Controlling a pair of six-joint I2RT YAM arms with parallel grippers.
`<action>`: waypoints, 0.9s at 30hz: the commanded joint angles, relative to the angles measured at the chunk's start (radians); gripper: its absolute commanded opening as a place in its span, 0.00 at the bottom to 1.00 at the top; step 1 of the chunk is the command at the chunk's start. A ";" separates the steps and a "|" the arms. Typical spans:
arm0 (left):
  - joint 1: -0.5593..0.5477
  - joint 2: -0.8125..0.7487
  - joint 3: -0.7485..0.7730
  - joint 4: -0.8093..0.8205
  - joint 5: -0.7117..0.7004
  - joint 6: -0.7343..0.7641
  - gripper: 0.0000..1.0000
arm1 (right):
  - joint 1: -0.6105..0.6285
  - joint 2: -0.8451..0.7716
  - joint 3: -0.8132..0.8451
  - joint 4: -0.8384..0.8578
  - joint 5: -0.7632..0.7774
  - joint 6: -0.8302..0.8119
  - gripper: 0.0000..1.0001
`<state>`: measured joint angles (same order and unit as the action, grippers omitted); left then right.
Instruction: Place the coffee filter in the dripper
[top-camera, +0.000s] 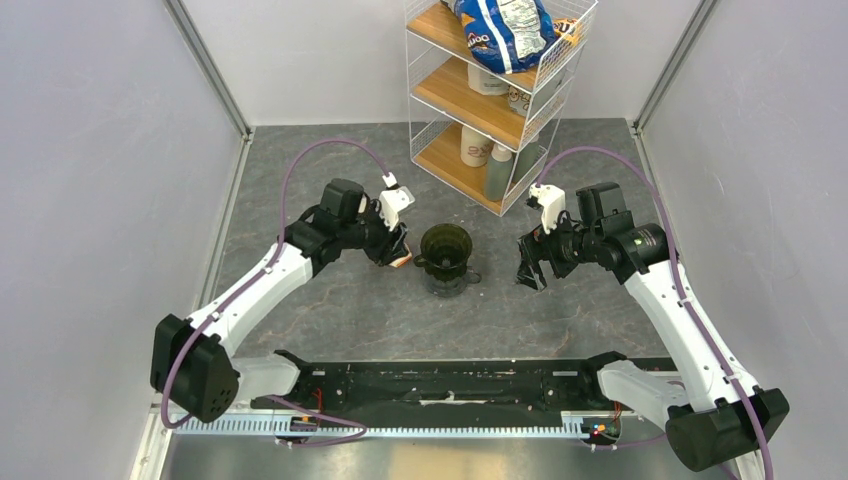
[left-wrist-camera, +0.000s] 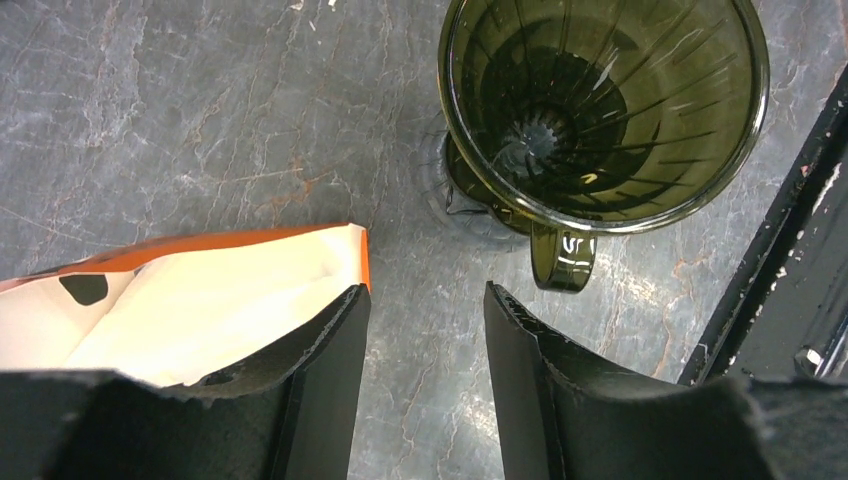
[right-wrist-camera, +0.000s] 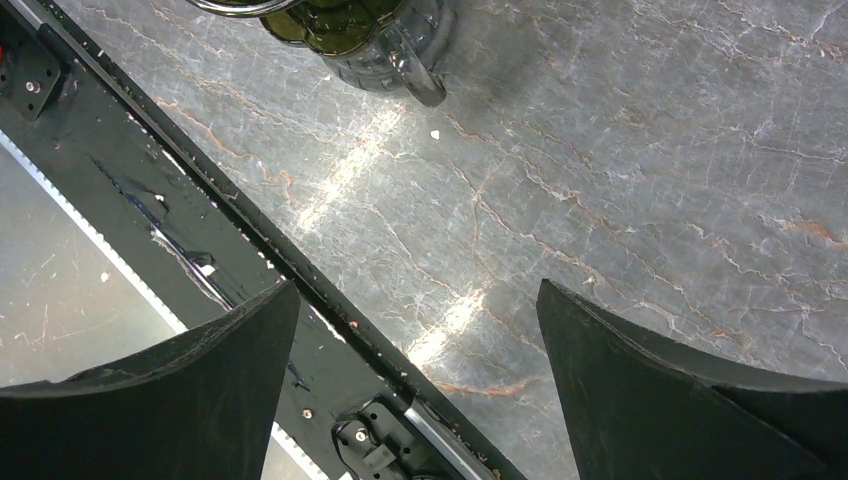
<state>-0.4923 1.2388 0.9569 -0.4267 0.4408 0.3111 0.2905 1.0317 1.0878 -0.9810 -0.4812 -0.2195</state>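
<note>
Your left gripper has its jaws apart on nothing, and your right gripper is spread wide over bare table. One tan packet with an orange end lies against the outside of a left finger. Whether the coffee filter is in it cannot be told. Just ahead of the left fingertips, away from the packet, stands the one dripper, axis upright, mouth up, handle pointing back at the gripper, on one glassy vessel. A wire rack stands beyond.
</note>
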 joint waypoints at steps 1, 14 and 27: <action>-0.029 0.008 0.008 0.068 -0.027 -0.032 0.54 | -0.002 0.003 0.011 0.012 -0.004 0.009 0.97; -0.089 -0.029 -0.014 0.054 0.012 -0.021 0.54 | -0.002 -0.001 0.003 0.010 -0.004 -0.001 0.97; -0.041 -0.140 -0.010 -0.069 -0.035 -0.015 0.57 | -0.001 -0.005 0.026 -0.002 -0.015 -0.012 0.97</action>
<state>-0.5758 1.1961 0.9356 -0.4377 0.4088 0.3065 0.2905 1.0332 1.0878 -0.9813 -0.4812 -0.2214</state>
